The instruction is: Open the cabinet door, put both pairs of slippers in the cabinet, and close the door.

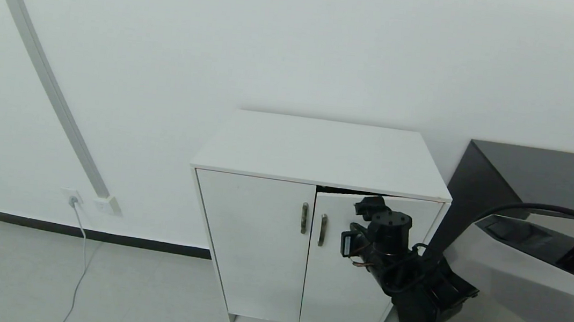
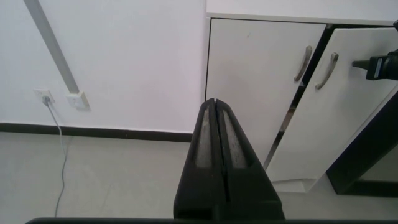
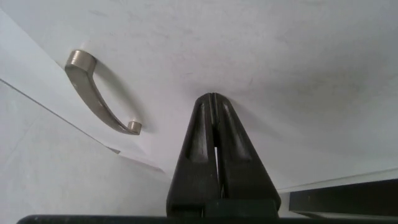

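Right pincer [image 3: 213, 98] (closed) at ajar right door [image 1: 329, 290]; black stand [image 1: 480, 175] beside.

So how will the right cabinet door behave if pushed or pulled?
Right door is a flat rigid panel, so it probably swings without flexing. It stands ajar, so it likely moves freely. Its smooth face looks slippery; the handle gives surer purchase.
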